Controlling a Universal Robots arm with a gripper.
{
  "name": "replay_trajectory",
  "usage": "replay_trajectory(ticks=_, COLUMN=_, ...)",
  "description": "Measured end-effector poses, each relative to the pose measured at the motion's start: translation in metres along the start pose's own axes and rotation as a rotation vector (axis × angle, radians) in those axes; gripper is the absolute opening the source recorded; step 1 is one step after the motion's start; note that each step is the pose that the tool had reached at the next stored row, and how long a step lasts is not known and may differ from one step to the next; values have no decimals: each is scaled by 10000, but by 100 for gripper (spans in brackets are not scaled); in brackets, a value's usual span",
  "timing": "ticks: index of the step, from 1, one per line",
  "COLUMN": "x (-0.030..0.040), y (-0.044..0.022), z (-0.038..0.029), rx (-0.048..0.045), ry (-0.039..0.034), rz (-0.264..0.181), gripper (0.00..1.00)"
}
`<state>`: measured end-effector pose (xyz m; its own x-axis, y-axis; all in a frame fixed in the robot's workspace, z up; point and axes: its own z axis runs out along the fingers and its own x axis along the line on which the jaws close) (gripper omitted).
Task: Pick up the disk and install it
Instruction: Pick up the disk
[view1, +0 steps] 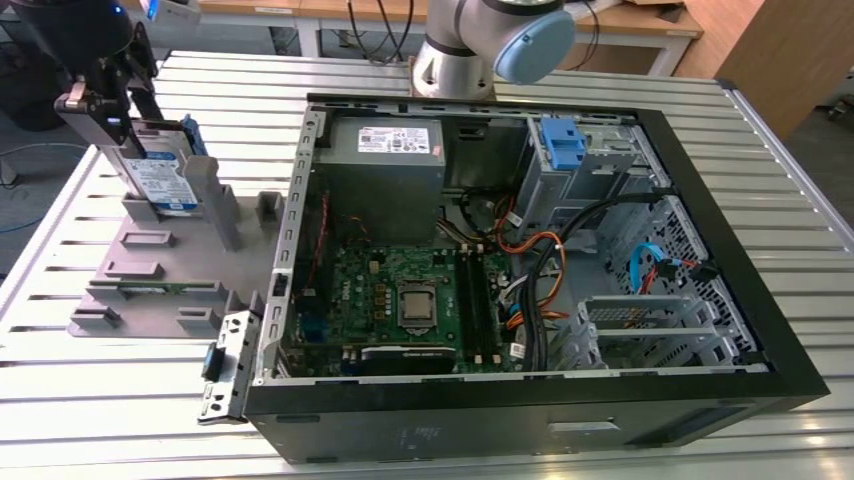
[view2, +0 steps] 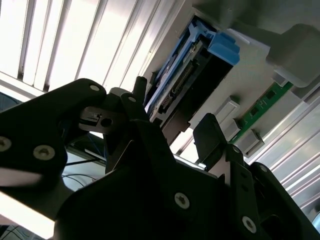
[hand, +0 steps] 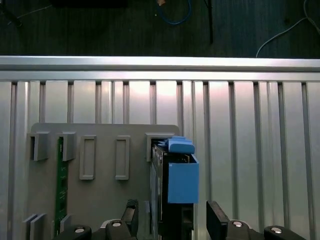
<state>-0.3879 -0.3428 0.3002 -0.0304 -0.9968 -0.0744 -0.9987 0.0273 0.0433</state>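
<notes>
1 slatted aluminium table (view1: 801, 180) carries 1 open black tower computer case (view1: 534, 420) and, on the exterior view's left, 1 grey slotted plastic holder plate (view1: 147, 270). 1 silver disk (view1: 163, 180) in its blue carrier stands upright in a holder slot, between the black gripper (hand: 173, 207)'s 2 spread, unclenched fingers (hand: 216, 214)

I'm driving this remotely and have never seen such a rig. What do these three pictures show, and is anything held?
One robot arm works over a slatted metal table. The exterior view shows an open computer case and a grey holder. Both wrist views ride on the arm, looking past its claw. The disk, in its blue frame, stands on edge in the holder. The claw's fingers sit either side of it, open, with gaps, so nothing is held.
</notes>
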Motion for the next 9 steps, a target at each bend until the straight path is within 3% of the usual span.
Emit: replay_trajectory(ticks=9, x=-28, y=-3, z=11, rx=0, ry=0, rz=0, gripper=64)
